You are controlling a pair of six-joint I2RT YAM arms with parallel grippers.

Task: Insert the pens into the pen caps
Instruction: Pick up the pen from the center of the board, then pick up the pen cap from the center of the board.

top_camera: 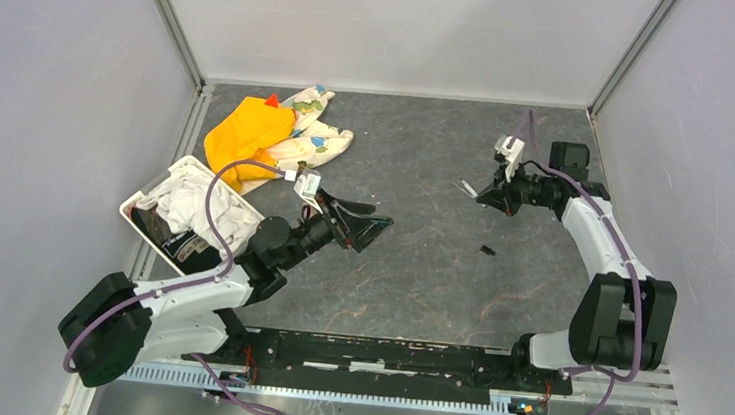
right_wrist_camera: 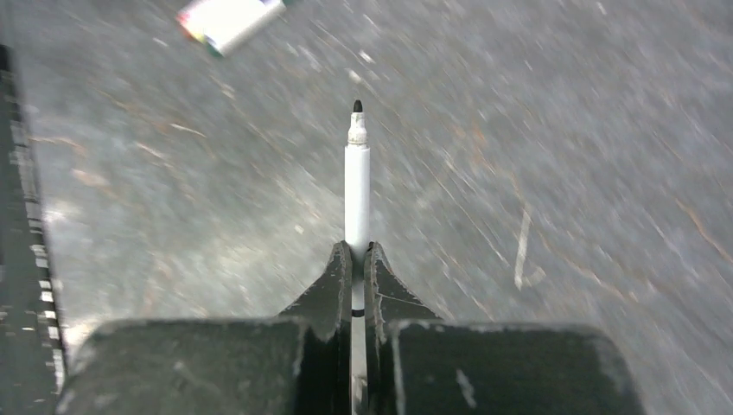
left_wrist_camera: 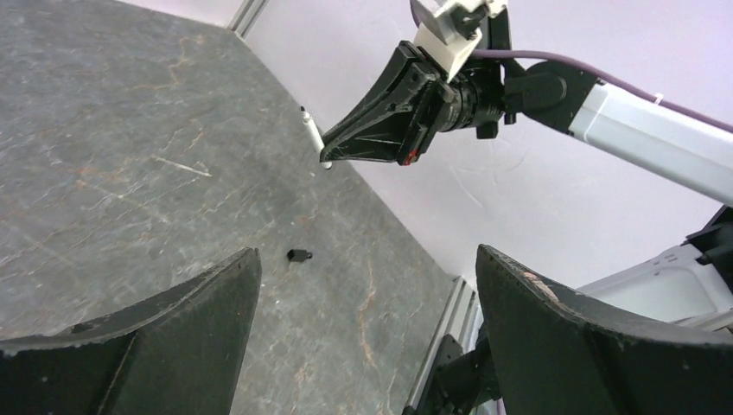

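The right gripper (right_wrist_camera: pixel 354 257) has its fingers pressed tight on a white pen (right_wrist_camera: pixel 356 181). The pen sticks straight out past the fingertips in the middle of the right wrist view. Its black tip is bare. It looks lifted off the grey table (top_camera: pixel 418 272).

The left gripper (left_wrist_camera: pixel 367 253) has its fingers spread wide and holds nothing. In the gap between them, in the left wrist view, a tiny dark cap (left_wrist_camera: pixel 299 255) lies alone on the table, well apart from the pen.

I think the job has only just begun. One pen is picked up, but no cap is on it yet. The cap has to be grabbed and pushed on.

Besides this pen and cap, I see more white pens with coloured ends in the upper left of the right wrist view. In the upper left of the top view there is one orange cloth (top_camera: pixel 245 132) and one patterned cloth (top_camera: pixel 318 135). Lower down on the left is one white basket (top_camera: pixel 134 209).
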